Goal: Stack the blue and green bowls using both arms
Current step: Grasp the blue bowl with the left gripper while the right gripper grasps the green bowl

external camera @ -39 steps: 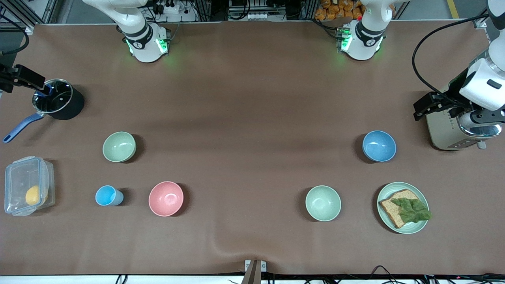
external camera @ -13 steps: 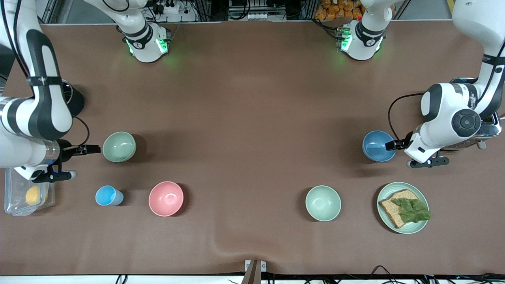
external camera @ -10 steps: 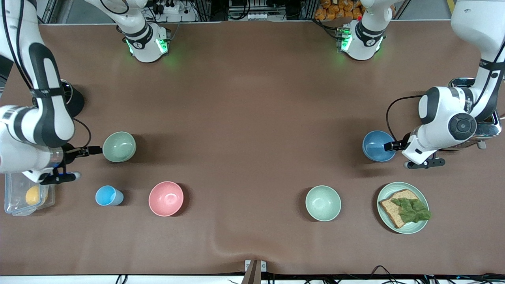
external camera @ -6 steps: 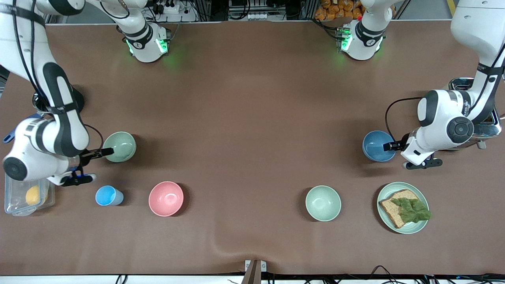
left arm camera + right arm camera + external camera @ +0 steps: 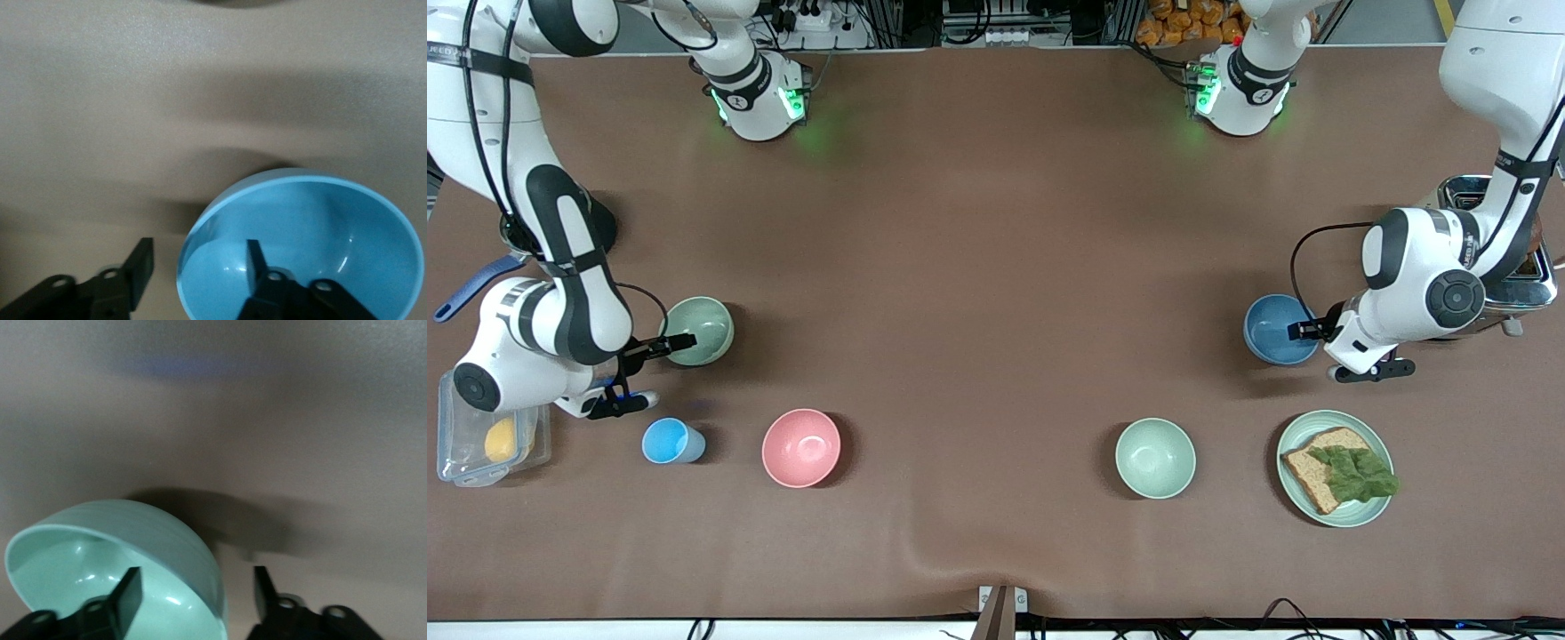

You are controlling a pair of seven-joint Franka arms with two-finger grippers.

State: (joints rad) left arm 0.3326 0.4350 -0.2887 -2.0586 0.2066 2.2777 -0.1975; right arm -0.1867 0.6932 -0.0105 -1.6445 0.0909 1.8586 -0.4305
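Note:
The blue bowl [image 5: 1276, 329] stands upright on the table toward the left arm's end. My left gripper [image 5: 1301, 331] is open at its rim. In the left wrist view the gripper [image 5: 197, 267] straddles the blue bowl's [image 5: 313, 233] wall, one finger inside and one outside. The sage green bowl [image 5: 703, 327] stands upright toward the right arm's end. My right gripper [image 5: 674, 341] is open at its rim. In the right wrist view the gripper [image 5: 195, 587] straddles the green bowl's [image 5: 133, 540] wall the same way.
A pink bowl [image 5: 801, 448] and a light-blue cup [image 5: 668, 441] lie nearer the camera than the green bowl. A pale mint bowl [image 5: 1155, 458] and a plate with bread [image 5: 1334, 468] lie nearer than the blue bowl. A clear box [image 5: 463, 444] and a toaster [image 5: 1516, 284] sit at the table ends.
Both arms swung in from the table ends. The right gripper slid over the green bowl's rim; the left gripper edged a little further over the blue bowl's rim. The bowls have not moved.

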